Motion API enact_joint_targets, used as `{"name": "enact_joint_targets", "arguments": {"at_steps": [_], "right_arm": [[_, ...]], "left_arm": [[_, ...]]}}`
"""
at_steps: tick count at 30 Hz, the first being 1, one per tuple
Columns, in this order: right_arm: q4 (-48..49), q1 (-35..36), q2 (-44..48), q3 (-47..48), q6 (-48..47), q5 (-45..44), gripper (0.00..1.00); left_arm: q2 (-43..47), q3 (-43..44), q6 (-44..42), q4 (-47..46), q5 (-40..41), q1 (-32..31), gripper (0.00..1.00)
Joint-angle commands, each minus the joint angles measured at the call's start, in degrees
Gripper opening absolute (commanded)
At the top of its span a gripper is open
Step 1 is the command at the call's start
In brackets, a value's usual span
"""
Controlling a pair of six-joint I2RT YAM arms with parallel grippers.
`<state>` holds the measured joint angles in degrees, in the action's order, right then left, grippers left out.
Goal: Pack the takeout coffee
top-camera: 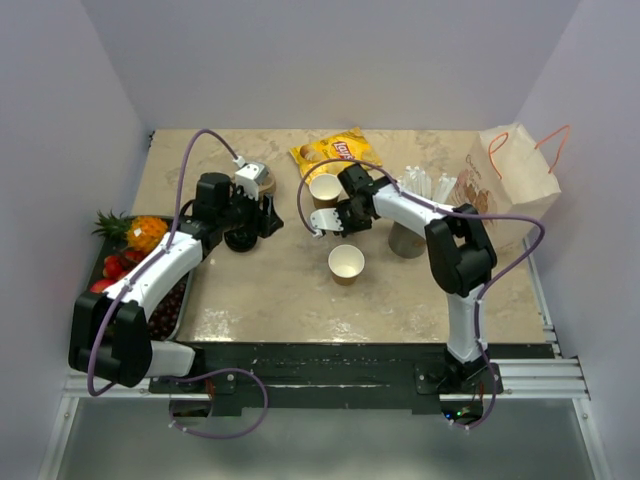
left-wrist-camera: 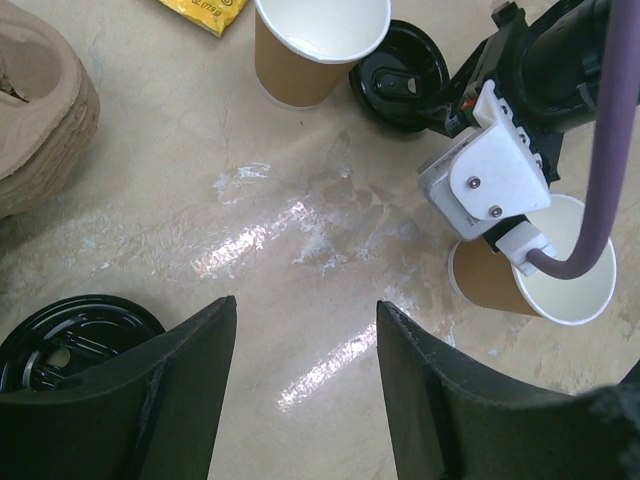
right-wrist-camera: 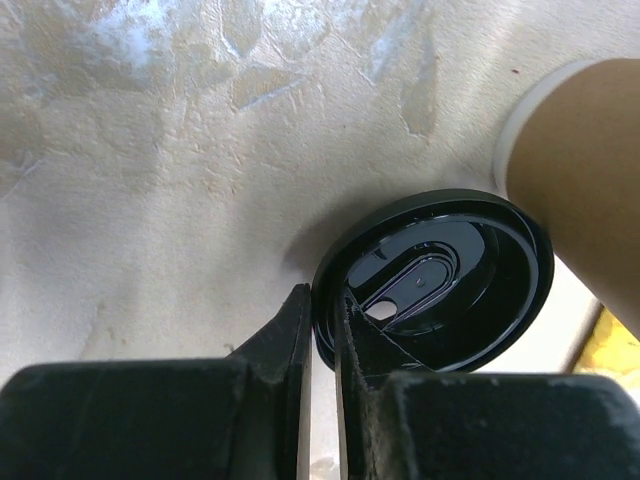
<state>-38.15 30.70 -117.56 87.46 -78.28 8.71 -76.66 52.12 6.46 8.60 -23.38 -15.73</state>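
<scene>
From overhead the right gripper (top-camera: 338, 212) hides the far black lid (right-wrist-camera: 440, 280), and up close its fingers (right-wrist-camera: 288, 340) cover the nearest bit of that lid's rim. The near paper cup (left-wrist-camera: 575, 290) sits partly behind the gripper's white mount (left-wrist-camera: 490, 180). One finger (left-wrist-camera: 150, 400) of the left gripper (left-wrist-camera: 305, 320) covers part of the other black lid (left-wrist-camera: 70, 345). The pulp carrier (left-wrist-camera: 35, 110) and chip bag (left-wrist-camera: 200, 10) run off the edge of view, the left arm (top-camera: 150, 270) masks much of the fruit tray (top-camera: 178, 312), and the grey straw cup (top-camera: 405, 243) is partly behind the right arm (top-camera: 440, 225)

overhead looks down from behind; close wrist views share one lid (right-wrist-camera: 440, 275)
</scene>
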Motion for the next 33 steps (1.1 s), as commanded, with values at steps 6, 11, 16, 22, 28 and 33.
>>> {"name": "enact_joint_targets", "arguments": {"at_steps": [6, 11, 16, 22, 28, 33], "right_arm": [[-7.37, -0.99, 9.53, 6.22, 6.82, 6.13, 0.02], [-13.16, -0.90, 13.84, 10.97, 14.53, 15.78, 0.01], [-18.97, -0.99, 17.70, 14.40, 23.24, 26.78, 0.02], [-27.23, -0.90, 20.87, 13.35, 29.59, 38.31, 0.02], [-36.46, -0.90, 18.95, 15.01, 26.60, 42.69, 0.03], [-44.03, -0.90, 15.26, 17.83, 24.40, 46.13, 0.04]], "left_arm": [[0.81, 0.88, -0.04, -2.01, -2.46, 0.61, 0.63], [1.51, 0.27, -4.25, -1.05, -5.45, 0.61, 0.63], [5.37, -0.26, -12.50, -0.60, -7.47, 0.52, 0.63], [15.48, -1.67, -32.76, 0.10, -11.61, -4.04, 0.63], [21.91, -2.28, -59.04, 2.74, -9.32, -13.36, 0.64], [18.49, -0.62, -74.90, 7.03, -12.30, -15.12, 0.62]]}}
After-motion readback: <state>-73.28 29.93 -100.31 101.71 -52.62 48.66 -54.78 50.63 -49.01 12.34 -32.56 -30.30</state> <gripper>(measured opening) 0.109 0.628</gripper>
